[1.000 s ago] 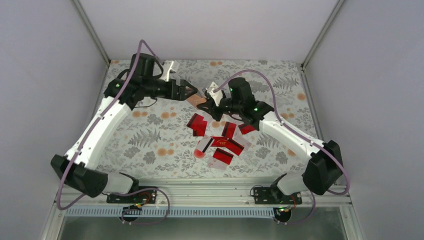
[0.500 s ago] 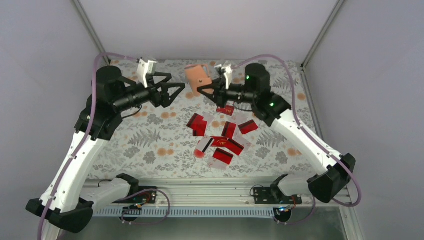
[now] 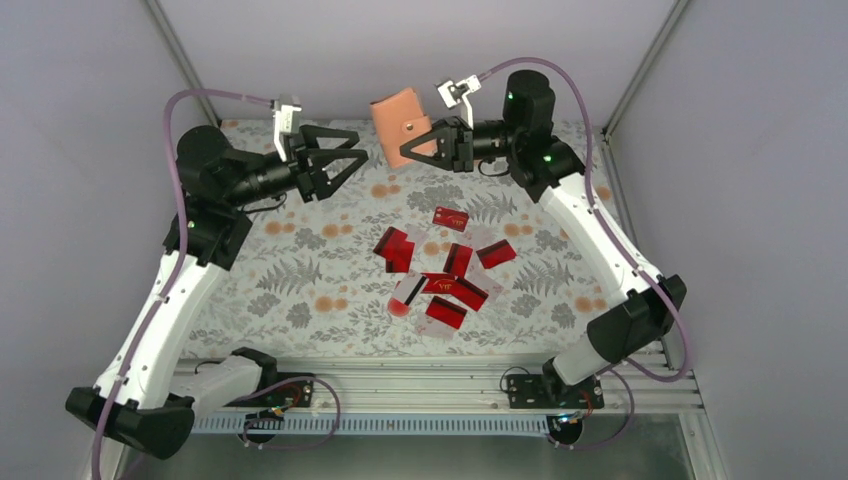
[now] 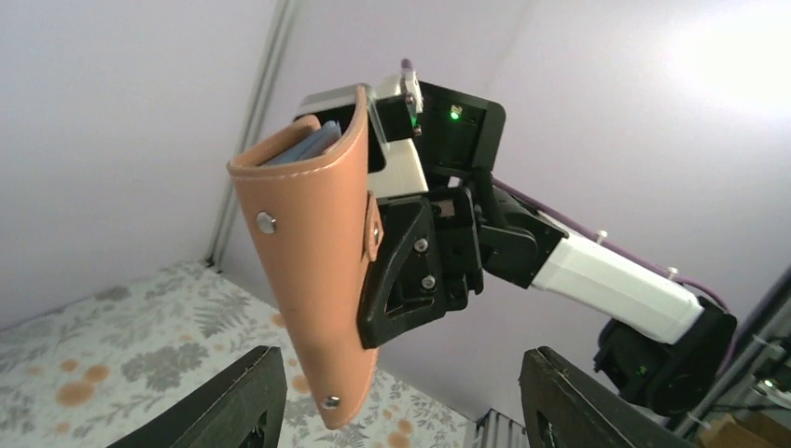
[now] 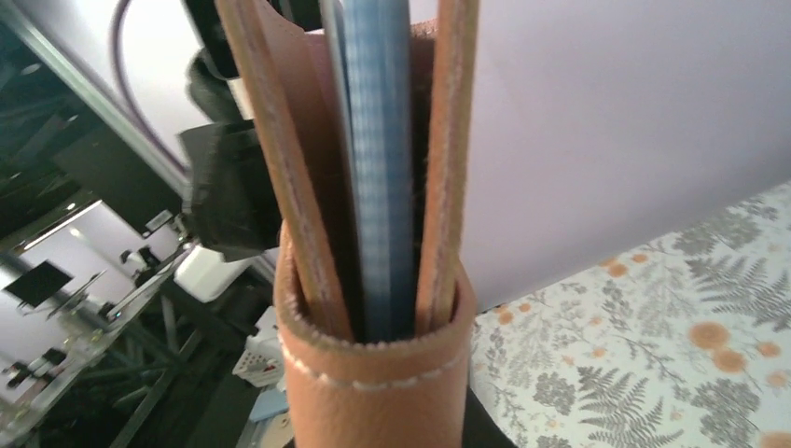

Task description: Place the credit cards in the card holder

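Observation:
My right gripper (image 3: 412,145) is shut on the tan card holder (image 3: 402,120) and holds it high over the back of the table. In the right wrist view the card holder (image 5: 373,373) fills the middle, gaping a little, with its blue inside (image 5: 378,187) showing; my own fingers are hidden behind it. My left gripper (image 3: 362,145) stands open just left of the holder, not touching it. In the left wrist view the card holder (image 4: 308,271) hangs ahead of my left gripper (image 4: 401,373). Several red credit cards (image 3: 445,280) lie scattered mid-table, and one more card (image 3: 450,218) lies behind them.
A floral mat (image 3: 300,280) covers the table. A round red spot (image 3: 399,308) sits at the left of the card pile. Grey walls and metal corner posts (image 3: 640,70) close in the back and sides.
Both arms rose higher over the table. The right gripper carried the card holder up and back. The left gripper drew away to the left of it, and its jaws narrowed somewhat.

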You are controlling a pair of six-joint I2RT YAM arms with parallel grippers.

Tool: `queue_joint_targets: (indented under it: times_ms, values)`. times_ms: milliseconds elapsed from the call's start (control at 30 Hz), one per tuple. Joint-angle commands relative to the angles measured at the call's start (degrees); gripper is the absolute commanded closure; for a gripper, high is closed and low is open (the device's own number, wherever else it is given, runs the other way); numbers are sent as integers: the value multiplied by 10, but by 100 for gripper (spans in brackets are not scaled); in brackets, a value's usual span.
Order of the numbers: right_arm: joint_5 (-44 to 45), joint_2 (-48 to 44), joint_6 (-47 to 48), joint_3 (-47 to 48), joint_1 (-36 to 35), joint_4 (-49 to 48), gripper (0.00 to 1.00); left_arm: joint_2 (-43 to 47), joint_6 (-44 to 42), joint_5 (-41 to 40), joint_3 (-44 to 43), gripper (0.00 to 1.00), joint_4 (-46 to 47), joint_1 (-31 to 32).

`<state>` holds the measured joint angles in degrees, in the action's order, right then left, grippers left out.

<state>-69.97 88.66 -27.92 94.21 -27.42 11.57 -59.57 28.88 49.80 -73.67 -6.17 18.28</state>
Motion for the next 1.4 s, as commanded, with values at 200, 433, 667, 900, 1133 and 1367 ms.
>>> queue_joint_targets:
  times_ms: [200, 433, 667, 900, 1133, 1367]
  values:
    - [-93, 27, -4, 94, -41, 33, 96, -73, 140, 96, -26, 60, 216, -2]
    - [-97, 42, 20, 112, -45, 57, 96, -83, 155, 111, -32, 77, 234, -2]
    - [-105, 61, 52, 135, -45, 94, 96, -92, 185, 120, -37, 78, 266, -3]
    - [-121, 84, 57, 153, -45, 102, 96, -107, 225, 133, -47, 98, 310, -2]
    - [-112, 97, 63, 162, -45, 114, 87, -126, 230, 149, -62, 98, 304, 3]
    - [-50, 94, 112, 183, -42, 191, 29, -127, 124, 90, -103, 98, 129, 4]
